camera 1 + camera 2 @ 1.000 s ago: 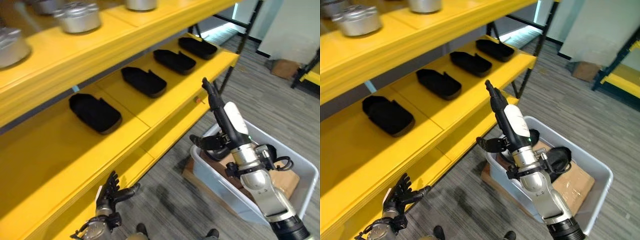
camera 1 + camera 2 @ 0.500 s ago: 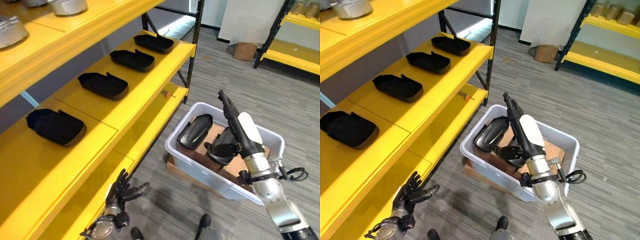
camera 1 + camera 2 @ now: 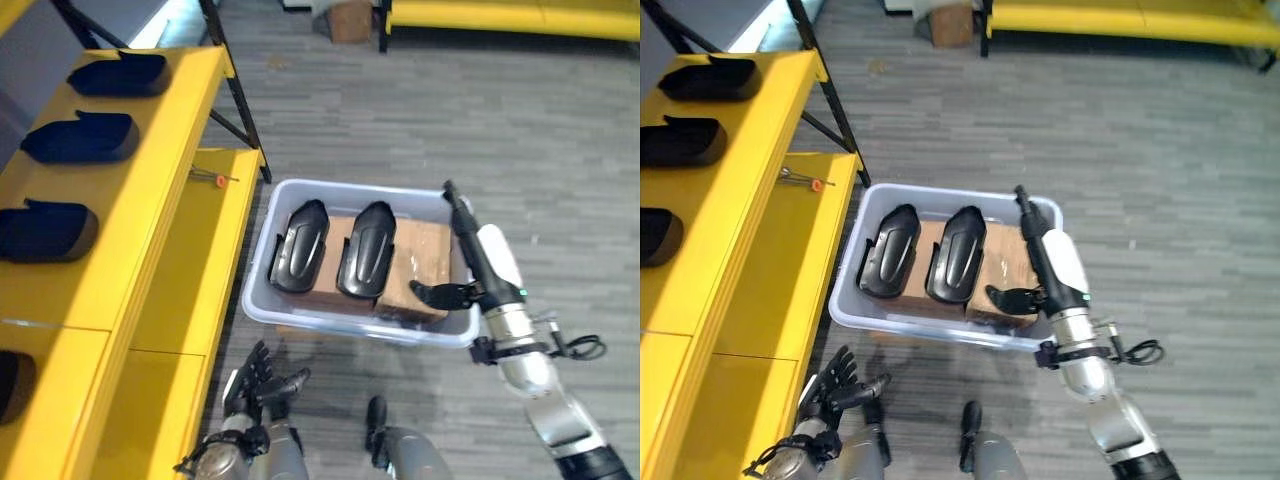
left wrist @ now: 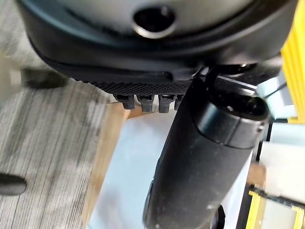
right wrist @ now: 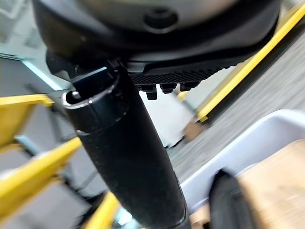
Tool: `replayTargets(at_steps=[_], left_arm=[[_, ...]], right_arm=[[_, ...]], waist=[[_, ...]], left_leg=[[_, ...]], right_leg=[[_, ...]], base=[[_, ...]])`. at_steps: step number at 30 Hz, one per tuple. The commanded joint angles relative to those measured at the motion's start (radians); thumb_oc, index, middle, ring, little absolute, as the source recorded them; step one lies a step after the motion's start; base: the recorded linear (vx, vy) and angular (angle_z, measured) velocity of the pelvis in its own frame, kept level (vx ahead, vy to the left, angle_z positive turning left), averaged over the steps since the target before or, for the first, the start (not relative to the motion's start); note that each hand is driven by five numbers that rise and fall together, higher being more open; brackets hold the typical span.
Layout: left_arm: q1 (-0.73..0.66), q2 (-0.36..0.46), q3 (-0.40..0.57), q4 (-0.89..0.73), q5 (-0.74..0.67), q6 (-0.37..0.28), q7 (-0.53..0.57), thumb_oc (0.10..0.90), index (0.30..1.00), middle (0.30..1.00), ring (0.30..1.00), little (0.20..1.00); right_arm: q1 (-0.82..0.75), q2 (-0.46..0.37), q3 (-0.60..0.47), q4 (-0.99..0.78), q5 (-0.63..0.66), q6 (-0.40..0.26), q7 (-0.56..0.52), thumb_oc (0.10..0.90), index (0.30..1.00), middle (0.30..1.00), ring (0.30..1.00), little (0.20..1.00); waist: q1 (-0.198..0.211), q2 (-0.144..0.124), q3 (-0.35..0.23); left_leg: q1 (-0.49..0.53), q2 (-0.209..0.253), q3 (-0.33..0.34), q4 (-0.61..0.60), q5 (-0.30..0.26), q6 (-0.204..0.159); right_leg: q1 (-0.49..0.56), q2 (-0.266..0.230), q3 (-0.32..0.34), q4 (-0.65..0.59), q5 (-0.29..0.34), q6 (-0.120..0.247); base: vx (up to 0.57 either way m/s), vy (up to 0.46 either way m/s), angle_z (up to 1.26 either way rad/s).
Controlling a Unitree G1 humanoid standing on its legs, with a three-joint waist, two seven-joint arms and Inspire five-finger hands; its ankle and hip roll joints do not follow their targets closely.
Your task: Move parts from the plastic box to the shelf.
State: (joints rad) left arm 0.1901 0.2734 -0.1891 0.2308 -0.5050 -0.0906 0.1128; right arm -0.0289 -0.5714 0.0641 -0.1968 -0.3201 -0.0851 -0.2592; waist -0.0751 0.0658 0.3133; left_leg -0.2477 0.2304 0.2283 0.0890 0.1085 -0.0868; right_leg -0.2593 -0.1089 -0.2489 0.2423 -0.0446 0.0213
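Two black parts (image 3: 298,246) (image 3: 365,249) are lying side by side in the box (image 3: 262,300), resting on brown cardboard (image 3: 420,258) that is lining its bottom. The box is sitting on a brown cardboard base on the grey floor (image 3: 560,150), just beside the lower yellow shelf (image 3: 190,270). More black parts are sitting in a row on the upper shelf level: one at the far end (image 3: 120,73), one next to it (image 3: 82,138), a third (image 3: 45,230) nearer, and a fourth showing partly at the edge of the view (image 3: 10,385).

The right hand (image 3: 470,250) is hovering over the right end of the box, its fingers stretched straight out toward the far rim and its thumb (image 3: 432,294) sticking out sideways above the cardboard. It is holding nothing and is touching neither part.

The left hand (image 3: 262,378) is hanging low beside the shelf front, near the box's near corner, with fingers spread loosely and nothing in its grasp.

A small tool with a red tip (image 3: 212,178) is lying on the lower shelf near the black upright post (image 3: 228,70). A cardboard carton (image 3: 350,18) is standing on the floor further back.
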Motion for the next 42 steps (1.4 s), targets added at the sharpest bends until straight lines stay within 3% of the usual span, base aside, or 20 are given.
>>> replayTargets(at_steps=[1, 4, 12, 19, 25, 42], left_arm=[[0.006, 0.132, 0.029, -0.159, 0.011, -0.097, 0.003, 0.900, 1.000, 1.000, 1.000, 1.000], [-0.010, 0.146, 0.018, -0.162, 0.025, -0.097, 0.008, 0.900, 1.000, 1.000, 1.000, 1.000], [-0.045, 0.151, 0.028, -0.162, 0.040, -0.100, 0.022, 0.900, 1.000, 1.000, 1.000, 1.000], [-0.072, 0.154, 0.047, -0.162, 0.081, -0.094, 0.029, 0.900, 1.000, 1.000, 1.000, 1.000], [-0.083, 0.153, 0.057, -0.158, 0.096, -0.100, 0.047, 0.900, 1.000, 1.000, 1.000, 1.000], [-0.092, 0.152, 0.054, -0.159, 0.107, -0.103, 0.069, 0.900, 1.000, 1.000, 1.000, 1.000]], right_arm=[[-0.167, -0.003, 0.014, -0.082, -0.105, -0.044, -0.066, 0.900, 1.000, 1.000, 1.000, 1.000], [-0.197, -0.002, 0.030, -0.055, -0.142, -0.024, -0.070, 0.900, 1.000, 1.000, 1.000, 1.000], [-0.260, -0.012, 0.063, 0.013, -0.187, 0.006, -0.081, 0.900, 1.000, 1.000, 1.000, 1.000], [-0.361, -0.045, 0.146, 0.136, -0.384, 0.067, -0.072, 0.900, 1.000, 1.000, 1.000, 1.000], [-0.347, -0.010, 0.155, 0.211, -0.388, 0.089, -0.075, 0.900, 1.000, 1.000, 1.000, 1.000], [-0.334, 0.042, 0.133, 0.242, -0.336, 0.105, -0.127, 0.900, 1.000, 1.000, 1.000, 1.000]], waist=[[0.054, -0.076, -0.006], [0.049, -0.077, 0.015], [0.056, -0.082, 0.044], [0.082, -0.085, 0.089], [0.084, -0.081, 0.132], [0.080, -0.074, 0.166]], left_leg=[[-0.022, 0.016, 0.009, 0.106, -0.064, -0.035], [-0.049, -0.004, 0.031, 0.127, -0.095, -0.023], [-0.123, -0.017, 0.023, 0.162, -0.105, -0.017], [-0.197, -0.012, 0.007, 0.202, -0.111, -0.019], [-0.223, -0.004, -0.001, 0.215, -0.108, -0.024], [-0.240, -0.010, -0.006, 0.214, -0.103, -0.025]], right_leg=[[0.083, -0.220, 0.050, -0.124, 0.092, 0.165], [0.052, -0.251, 0.059, -0.144, 0.126, 0.180], [0.012, -0.280, 0.049, -0.152, 0.166, 0.186], [-0.035, -0.286, 0.034, -0.133, 0.175, 0.184], [-0.060, -0.284, 0.031, -0.124, 0.181, 0.180], [-0.078, -0.288, 0.030, -0.118, 0.186, 0.178]], base=[[0.02, 0.143, -0.23], [0.03, 0.134, -0.03], [0.00, 0.024, 0.01], [-0.03, -0.018, 0.02], [-0.05, -0.008, 0.06], [0.00, -0.001, 0.00]])
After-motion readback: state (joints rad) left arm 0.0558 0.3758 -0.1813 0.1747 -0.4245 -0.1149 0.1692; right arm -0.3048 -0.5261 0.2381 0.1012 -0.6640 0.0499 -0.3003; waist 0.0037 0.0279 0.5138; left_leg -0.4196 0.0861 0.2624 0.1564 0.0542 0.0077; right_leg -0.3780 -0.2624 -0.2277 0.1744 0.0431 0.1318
